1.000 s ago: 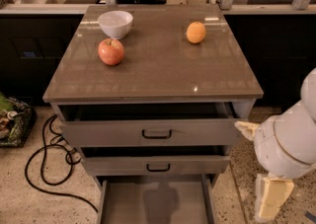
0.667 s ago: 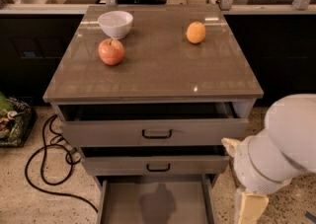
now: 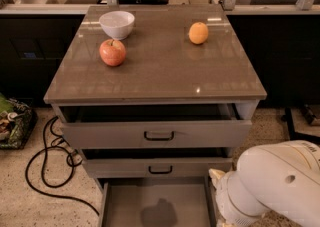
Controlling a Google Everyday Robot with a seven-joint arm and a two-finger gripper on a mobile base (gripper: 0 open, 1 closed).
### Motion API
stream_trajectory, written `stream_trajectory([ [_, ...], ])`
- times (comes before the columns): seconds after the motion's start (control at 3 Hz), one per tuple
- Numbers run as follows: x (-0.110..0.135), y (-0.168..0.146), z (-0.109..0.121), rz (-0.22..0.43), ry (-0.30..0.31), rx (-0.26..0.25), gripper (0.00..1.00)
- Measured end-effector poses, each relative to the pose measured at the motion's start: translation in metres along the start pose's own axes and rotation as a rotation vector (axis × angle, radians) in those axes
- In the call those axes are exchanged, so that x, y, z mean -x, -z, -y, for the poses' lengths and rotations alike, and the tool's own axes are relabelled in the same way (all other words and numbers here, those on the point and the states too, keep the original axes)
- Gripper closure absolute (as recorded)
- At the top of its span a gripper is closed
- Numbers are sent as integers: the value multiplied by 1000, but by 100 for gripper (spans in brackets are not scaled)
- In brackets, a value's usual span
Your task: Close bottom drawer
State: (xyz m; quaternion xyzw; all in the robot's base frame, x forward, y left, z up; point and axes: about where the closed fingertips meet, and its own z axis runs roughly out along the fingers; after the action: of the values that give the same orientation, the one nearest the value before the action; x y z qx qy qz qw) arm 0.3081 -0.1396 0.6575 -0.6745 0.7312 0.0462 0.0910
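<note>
Bottom drawer [image 3: 129, 202] is wide open, a plain matte grey tray pulled out past the two drawers above it and running off the lower edge, a soft shadow on its floor. Directly above it is the middle drawer [image 3: 125, 167], part open with a black loop handle, and above that the top drawer [image 3: 100, 134], the widest front, also ajar. Higher again, the glossy brown cabinet top [image 3: 160, 71] carries a red apple [image 3: 112, 52], a round white bowl [image 3: 117, 24] and an orange [image 3: 198, 33].

At the bottom drawer's right wall bulges the robot arm [image 3: 272, 186], smooth white rounded shells with a cream tab at its near edge. The gripper is mostly out of view, but it is fully open. A second ago the arm stood further right, a cream finger hanging beside the drawer; now it has swung in against it. The drawers haven't budged.
</note>
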Motion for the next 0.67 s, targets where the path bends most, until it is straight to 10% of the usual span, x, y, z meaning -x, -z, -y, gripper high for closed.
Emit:
stream_trajectory([
  [0.67, -8, -46, -24, 110, -138, -47, 0],
])
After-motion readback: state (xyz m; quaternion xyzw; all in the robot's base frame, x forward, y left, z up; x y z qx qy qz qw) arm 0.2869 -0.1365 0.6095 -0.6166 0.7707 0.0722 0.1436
